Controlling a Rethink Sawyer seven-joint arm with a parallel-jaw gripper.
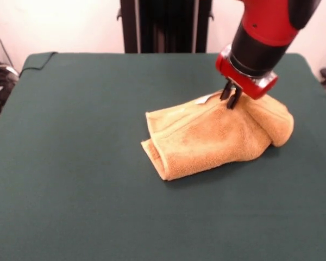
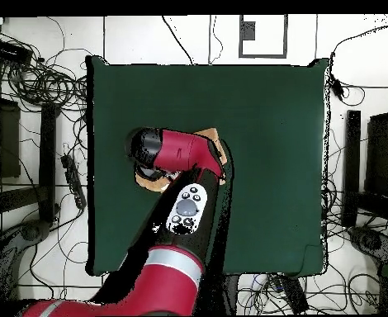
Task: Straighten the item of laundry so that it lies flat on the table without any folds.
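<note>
The orange-tan towel (image 1: 206,141) lies crumpled right of the middle of the green table (image 1: 70,163). It is folded over on itself, with a doubled edge at the left and a rolled bulge at the right. A small white label (image 1: 204,99) shows at its far edge. My gripper (image 1: 231,104) comes down from above, and its dark fingers are close together, pinching the towel's upper ridge next to the label. In the overhead view my arm covers most of the towel (image 2: 216,142); only its edges show, and the gripper itself is hidden under the arm.
Green cloth stretches wide on all sides of the towel, most of all to the left and front in the front view. The robot's pedestal (image 1: 165,24) stands behind the far edge. Cables and racks (image 2: 32,132) lie on the floor around the table.
</note>
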